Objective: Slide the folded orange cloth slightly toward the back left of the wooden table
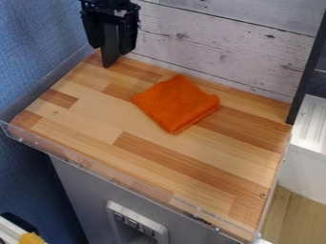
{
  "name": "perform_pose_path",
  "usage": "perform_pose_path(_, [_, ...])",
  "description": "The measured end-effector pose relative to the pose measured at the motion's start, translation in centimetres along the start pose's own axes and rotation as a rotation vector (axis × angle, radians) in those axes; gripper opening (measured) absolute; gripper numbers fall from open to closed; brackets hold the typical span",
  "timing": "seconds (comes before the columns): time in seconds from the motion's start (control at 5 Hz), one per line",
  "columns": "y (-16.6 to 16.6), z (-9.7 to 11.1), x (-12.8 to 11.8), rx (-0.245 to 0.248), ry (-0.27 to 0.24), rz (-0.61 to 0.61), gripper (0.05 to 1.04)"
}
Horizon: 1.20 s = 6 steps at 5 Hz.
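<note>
Wooden board (96,112): we see a pale plank wall (223,50) behind it.
Orange cloth (175,105): folded nearly square, near the board's middle, with no clear long side.
Black gripper (109,61): over the back left corner, apart from the cloth, which lies down and right in our view; we cannot tell if it is open or closed.
</note>
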<state>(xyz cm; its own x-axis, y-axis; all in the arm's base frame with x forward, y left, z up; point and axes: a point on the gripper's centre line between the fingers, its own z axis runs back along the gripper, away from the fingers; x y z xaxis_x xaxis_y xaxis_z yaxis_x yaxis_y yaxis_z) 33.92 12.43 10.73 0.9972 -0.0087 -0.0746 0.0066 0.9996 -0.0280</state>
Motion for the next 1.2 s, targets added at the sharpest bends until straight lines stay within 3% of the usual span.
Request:
perform_pose_path(0.4, [-2.3, -1.2, 0.6, 0.001, -0.003, 0.018, 0.996])
perform_pose_path(1.2, [-10.2, -2.3, 1.3, 0.05, -0.12, 0.065, 0.996])
